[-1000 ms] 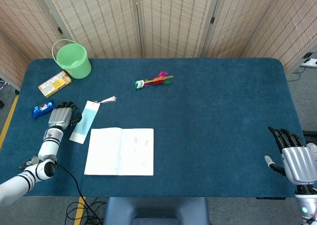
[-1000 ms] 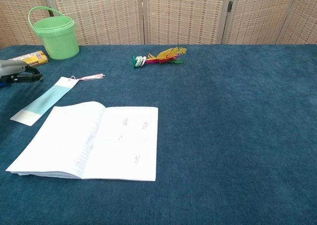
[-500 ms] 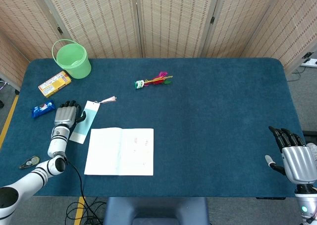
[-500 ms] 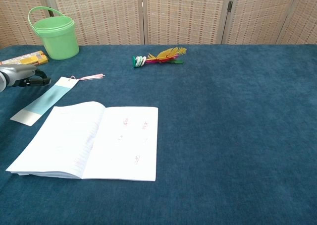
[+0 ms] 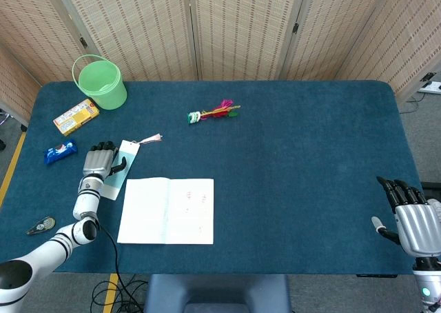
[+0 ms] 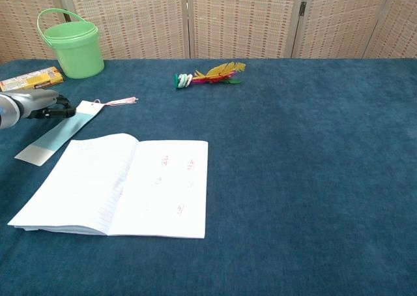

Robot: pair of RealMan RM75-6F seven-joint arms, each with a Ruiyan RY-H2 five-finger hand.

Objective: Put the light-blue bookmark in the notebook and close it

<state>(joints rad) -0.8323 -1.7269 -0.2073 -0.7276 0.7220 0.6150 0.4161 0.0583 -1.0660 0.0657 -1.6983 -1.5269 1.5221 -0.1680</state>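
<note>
Counter (image 5: 303, 140): covered in dark blue cloth, with folding woven screens (image 5: 241, 27) standing behind its far edge.
Notebook (image 5: 167, 210): lies open and flat near the front left of the counter, pages up, faint writing on the right page; in the chest view the left page bows up a little at the spine.
Green bucket (image 5: 101, 83): upright at the far left corner, handle folded back.
Left arm: comes in from the lower left, white with black bands, forearm low over the counter.
Left hand (image 5: 100, 162): sits at the left edge of the light-blue bookmark, dark fingertips (image 6: 62, 108) touching or just over its upper part; whether it pinches the strip or only rests on it cannot be told.
Right hand (image 5: 411, 216): at the counter's front right corner, fingers spread and pointing away, holding nothing; seen only in the head view.
Light-blue bookmark (image 5: 118, 171): flat on the cloth just left of the notebook's far left corner, slanted, white at both ends, pale blue between, a pink tassel (image 5: 150, 139) trailing from its far end.
Yellow packet (image 5: 76, 116): left of the hand, near the bucket.
Blue wrapper (image 5: 59, 151): just in front of the yellow packet.
Feathered toy (image 5: 213, 112): bright feathers and small rings, mid-counter toward the back, well apart from the notebook.
Small dark object (image 5: 40, 225): at the front left edge; too small to tell.
</note>
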